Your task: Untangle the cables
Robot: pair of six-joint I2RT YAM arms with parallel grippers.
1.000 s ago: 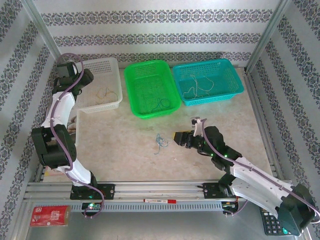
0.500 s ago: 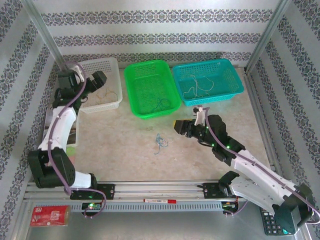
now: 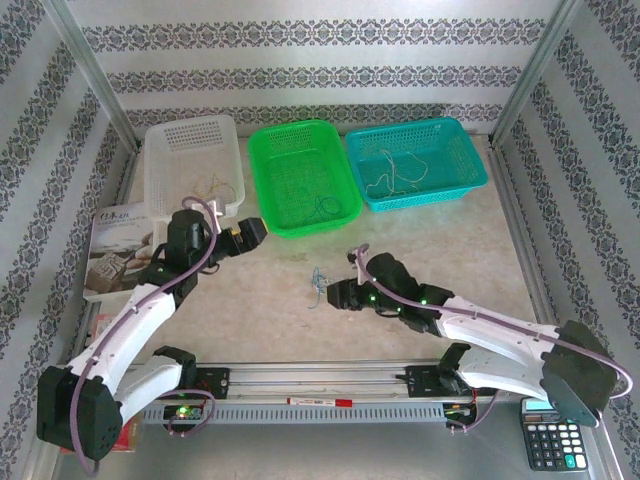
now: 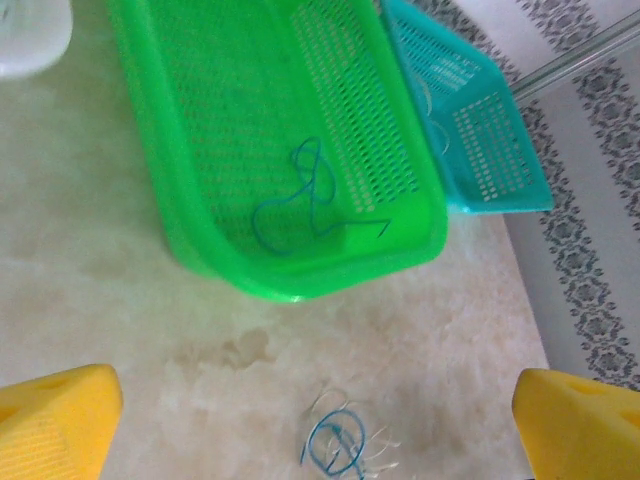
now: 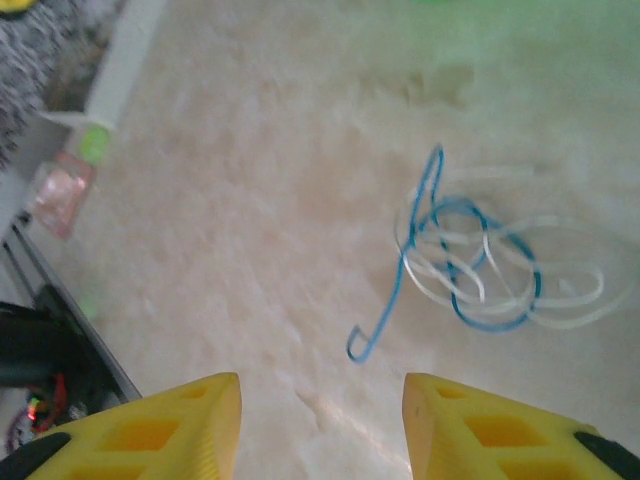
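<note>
Though pale and bare over most of the table [image 3: 500,250], shows a faint brownish stain [image 4: 235,350] just in front of the green basket [image 3: 310,228]. Marbled beige top, walled on three sides with wallpaper [image 3: 320,60] in grey-and-white patterned bands, framed by slanting metal posts [image 3: 90,70], edged at the near side by a rail [image 3: 330,375]. Lined up along the far edge: white basket [image 3: 190,125], green, then teal basket [image 3: 420,200], the last two side by side. Of the cables, a small blue-and-whitish tangle [image 3: 318,285] loose on the open top between the two arms; a blue loop [image 3: 325,207] in the green basket; whitish strands [image 3: 395,170] in the teal; yellowish strands [image 3: 210,187] in the white. Spread wide and empty, left gripper [image 3: 252,232] near the green basket's near left corner. Low over the surface, right gripper [image 3: 335,292] just beside the tangle, fingers parted, gripping nothing. At the left edge, a booklet [image 3: 115,240]; at the near right corner, a calculator [image 3: 550,440].
</note>
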